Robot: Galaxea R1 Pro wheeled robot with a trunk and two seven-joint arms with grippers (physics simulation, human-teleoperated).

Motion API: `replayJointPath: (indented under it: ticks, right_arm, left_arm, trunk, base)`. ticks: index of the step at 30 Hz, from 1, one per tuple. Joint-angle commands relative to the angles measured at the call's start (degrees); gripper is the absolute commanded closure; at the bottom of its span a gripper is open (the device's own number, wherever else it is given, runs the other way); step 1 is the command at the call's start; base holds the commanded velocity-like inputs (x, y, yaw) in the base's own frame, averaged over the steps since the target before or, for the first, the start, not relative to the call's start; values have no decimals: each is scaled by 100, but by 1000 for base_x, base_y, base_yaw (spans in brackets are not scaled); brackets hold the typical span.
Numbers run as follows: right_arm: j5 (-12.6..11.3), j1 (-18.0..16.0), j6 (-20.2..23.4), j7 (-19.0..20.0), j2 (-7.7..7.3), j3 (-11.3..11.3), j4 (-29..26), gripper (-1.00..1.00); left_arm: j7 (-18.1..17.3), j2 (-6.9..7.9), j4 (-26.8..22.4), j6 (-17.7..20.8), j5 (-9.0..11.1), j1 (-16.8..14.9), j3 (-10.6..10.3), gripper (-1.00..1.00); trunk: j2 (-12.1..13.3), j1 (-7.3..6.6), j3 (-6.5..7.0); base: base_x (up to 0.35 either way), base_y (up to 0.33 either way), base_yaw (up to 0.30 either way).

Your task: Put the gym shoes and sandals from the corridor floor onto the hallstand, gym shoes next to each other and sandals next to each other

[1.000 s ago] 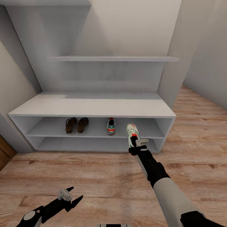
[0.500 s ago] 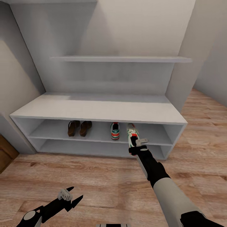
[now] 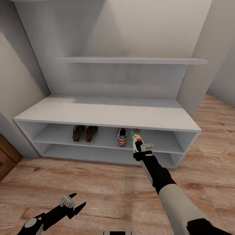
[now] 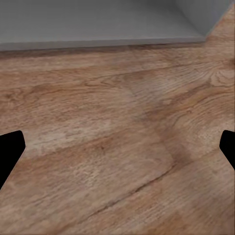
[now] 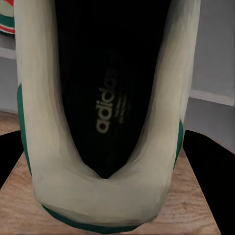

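While the right fingers (image 3: 141, 147) clamp the heel end of one gym shoe (image 3: 136, 137), that shoe reaches toe-first into the rack (image 3: 107, 112), at the front edge of its upper open shelf (image 3: 104, 141). From the right wrist view the held shoe (image 5: 105, 117) shows its dark insole with pale lettering, cream sides and a green trim near the heel; the two dark fingers (image 5: 211, 171) sit either side of it, and wood floor (image 5: 193, 196) lies beneath. Just beside it on the same shelf, toward the rack's middle, stands the other gym shoe (image 3: 122, 137), heel outward with its red and green patches showing; whether the two touch I cannot tell. Further along that shelf, well apart from the gym shoes, the two brown sandals (image 3: 85, 133) rest side by side, close together. Above them runs the rack's bench top, then a tall back panel with a long upper shelf (image 3: 130, 60).

Well short of the rack, low over the floor (image 3: 98, 182), the left fingers (image 3: 77, 204) hang spread and hold nothing. In the left wrist view their dark tips (image 4: 10, 149) stand far apart over bare planks (image 4: 117, 147), with the rack's grey base (image 4: 98, 24) beyond.
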Motion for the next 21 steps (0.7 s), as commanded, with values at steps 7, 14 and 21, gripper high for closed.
replayJointPath:
  ticks: [7, 14, 21]
  right_arm:
    - [58, -2, 45, -7, -1, 7, -16, 100]
    - [58, -2, 45, -7, -1, 1, -16, 100]
    - [58, -2, 45, -7, -7, 0, -19, 100]
  left_arm:
    - [-32, 10, -44, -20, 19, -4, -1, -100]
    - [-28, 17, -47, -19, 19, -3, -1, -100]
    - [-28, 12, -47, -27, 14, -4, 1, -100]
  trunk:
    - [-2, 1, -6]
    - [-51, 38, -193]
    - [-51, 38, -232]
  base:
    - [14, 0, 3]
    - [0, 0, 0]
    - [0, 0, 0]
